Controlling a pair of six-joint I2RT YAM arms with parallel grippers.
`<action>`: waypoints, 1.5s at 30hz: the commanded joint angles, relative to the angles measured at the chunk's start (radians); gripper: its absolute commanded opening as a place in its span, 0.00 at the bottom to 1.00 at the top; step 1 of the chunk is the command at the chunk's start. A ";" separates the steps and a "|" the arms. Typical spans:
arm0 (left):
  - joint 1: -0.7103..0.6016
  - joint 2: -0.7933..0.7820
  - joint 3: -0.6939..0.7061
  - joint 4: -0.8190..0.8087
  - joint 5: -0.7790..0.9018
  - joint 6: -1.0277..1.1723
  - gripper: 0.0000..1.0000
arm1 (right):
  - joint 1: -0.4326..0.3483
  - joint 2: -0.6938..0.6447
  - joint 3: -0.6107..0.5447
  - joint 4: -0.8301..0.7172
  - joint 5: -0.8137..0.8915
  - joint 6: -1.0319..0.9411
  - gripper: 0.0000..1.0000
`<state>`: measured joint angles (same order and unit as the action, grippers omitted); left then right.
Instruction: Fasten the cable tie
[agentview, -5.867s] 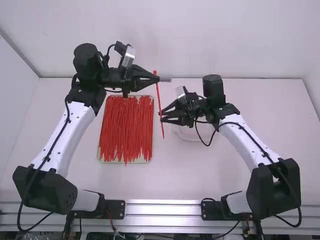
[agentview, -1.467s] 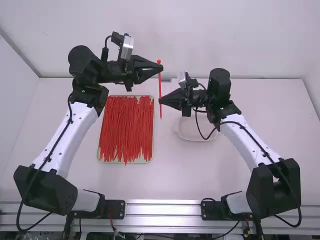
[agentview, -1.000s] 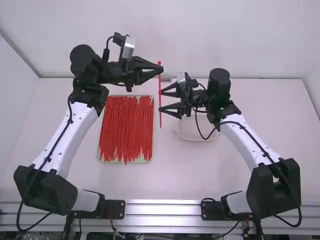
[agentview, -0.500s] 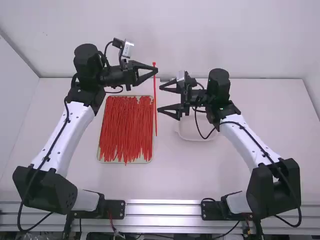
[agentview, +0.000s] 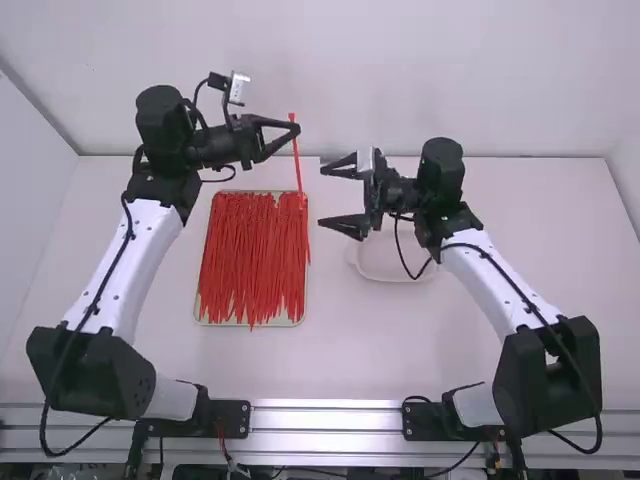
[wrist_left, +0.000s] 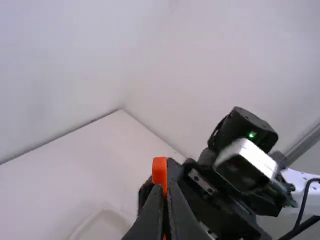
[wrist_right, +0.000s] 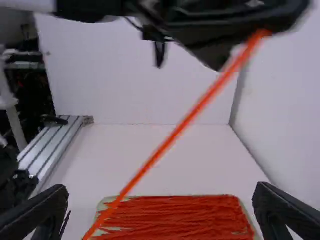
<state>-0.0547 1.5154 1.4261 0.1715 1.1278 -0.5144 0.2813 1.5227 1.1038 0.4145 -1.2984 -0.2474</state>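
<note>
Left gripper (agentview: 283, 131): its fingers are pressed together on the head end of a red cable tie (agentview: 296, 160). In the left wrist view the tie's head (wrist_left: 159, 170) is seen standing just above the closed fingertips.
Cable tie: it is held in the air over the far part of the table (agentview: 560, 230). It hangs down from the grip, a little tilted, and its tail is seen over the far right corner of the tray (agentview: 296, 318).
Right gripper (agentview: 336, 197): its fingers are spread wide and nothing is held between them. It is raised above the table just beside the tie and apart from it, facing the left gripper.
Right wrist view: the tie (wrist_right: 190, 120) is seen crossing slantwise between the two parted fingers (wrist_right: 35, 210), touched by neither.
Tray: it lies flat in the table's left half with a pile of red ties (agentview: 250, 255) laid lengthwise in it. It is well apart from the left and near edges.
Dish (agentview: 395, 272): a pale shallow dish is set near the middle of the table, below the right wrist. It is just beside the tray's right edge and well apart from the table's right edge.
Gap between grippers: it is narrow, and the hanging tie is nearer the left one.
</note>
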 joint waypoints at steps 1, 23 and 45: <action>0.023 0.052 0.022 0.029 0.009 -0.101 0.02 | -0.001 0.003 -0.007 -0.014 -0.144 -0.232 0.98; 0.048 0.245 0.022 0.219 0.230 -0.667 0.02 | -0.047 0.003 -0.138 -0.032 -0.198 -1.190 0.98; -0.008 0.245 0.022 -0.007 0.138 -0.543 0.02 | 0.061 0.003 -0.185 0.008 -0.199 -1.463 0.98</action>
<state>-0.0677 1.7653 1.4261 0.1638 1.2675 -1.0756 0.3389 1.5230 0.9241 0.4198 -1.4826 -1.7069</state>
